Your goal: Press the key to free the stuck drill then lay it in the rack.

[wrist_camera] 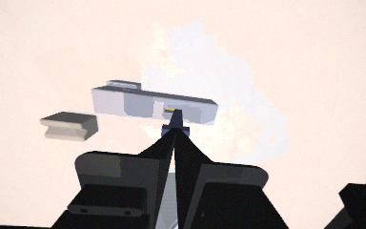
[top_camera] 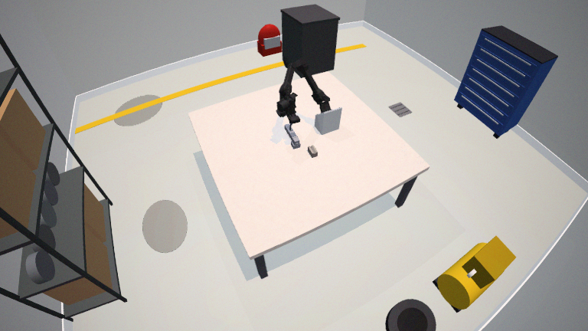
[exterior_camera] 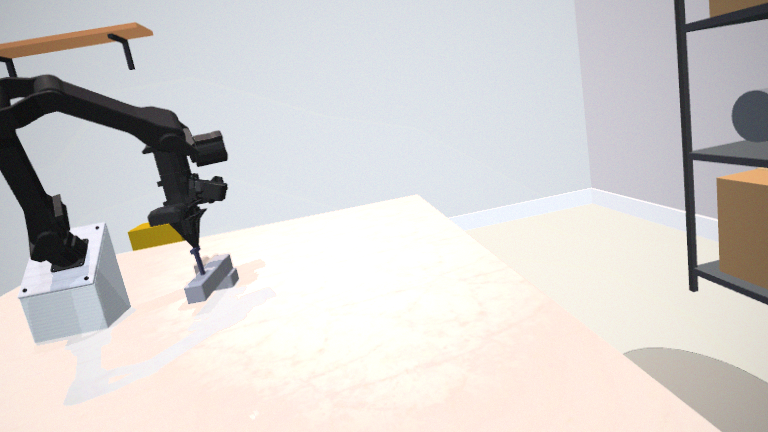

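Observation:
A dark blue T-shaped key [exterior_camera: 199, 263] [wrist_camera: 177, 117] stands upright with its foot at the top of a long grey block [top_camera: 294, 137] [exterior_camera: 210, 283] [wrist_camera: 138, 103]. A small yellow mark [wrist_camera: 169, 110] shows beside the key's foot. My gripper [exterior_camera: 194, 245] [wrist_camera: 175, 132] is shut with nothing between its fingers. Its tips are right at the key's crossbar and seem to touch it from above. A small beige notched block [top_camera: 312, 151] [wrist_camera: 71, 127], seemingly the rack, lies on the table a short way from the grey block. I cannot make out the drill for certain.
The pale table [top_camera: 303, 205] [exterior_camera: 362, 336] bears everything. The arm's grey pedestal [top_camera: 328, 121] [exterior_camera: 70, 314] stands beside the blocks. A black cabinet [top_camera: 309, 40], a blue drawer cabinet [top_camera: 502, 80] and shelving [top_camera: 64, 205] [exterior_camera: 686, 178] stand off the table.

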Controlling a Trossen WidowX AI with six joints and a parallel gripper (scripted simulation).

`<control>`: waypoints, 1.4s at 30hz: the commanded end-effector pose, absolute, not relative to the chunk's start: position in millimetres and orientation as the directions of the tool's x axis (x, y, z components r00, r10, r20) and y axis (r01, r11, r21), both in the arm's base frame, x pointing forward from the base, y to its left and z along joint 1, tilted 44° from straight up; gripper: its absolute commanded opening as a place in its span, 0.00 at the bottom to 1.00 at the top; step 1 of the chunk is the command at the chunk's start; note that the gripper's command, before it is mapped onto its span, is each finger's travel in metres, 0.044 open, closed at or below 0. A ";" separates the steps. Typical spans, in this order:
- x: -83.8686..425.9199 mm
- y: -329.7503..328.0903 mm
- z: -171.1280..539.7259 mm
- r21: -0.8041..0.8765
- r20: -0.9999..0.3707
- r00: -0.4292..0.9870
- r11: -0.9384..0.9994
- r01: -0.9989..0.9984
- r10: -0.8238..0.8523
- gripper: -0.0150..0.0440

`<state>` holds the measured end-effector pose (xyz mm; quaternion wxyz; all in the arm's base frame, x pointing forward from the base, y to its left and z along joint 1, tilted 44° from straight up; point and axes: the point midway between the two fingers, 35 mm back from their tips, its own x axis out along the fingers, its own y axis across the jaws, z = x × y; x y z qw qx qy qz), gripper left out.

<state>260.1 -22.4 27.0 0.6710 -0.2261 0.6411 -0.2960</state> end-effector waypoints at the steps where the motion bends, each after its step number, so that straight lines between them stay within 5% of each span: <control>1: 252.6 -22.9 25.1 -0.683 -0.727 -0.011 0.723 0.102 -0.686 0.25; 42: 257.1 -31.4 15.8 -0.684 -0.727 -0.010 0.723 0.102 -0.687 0.25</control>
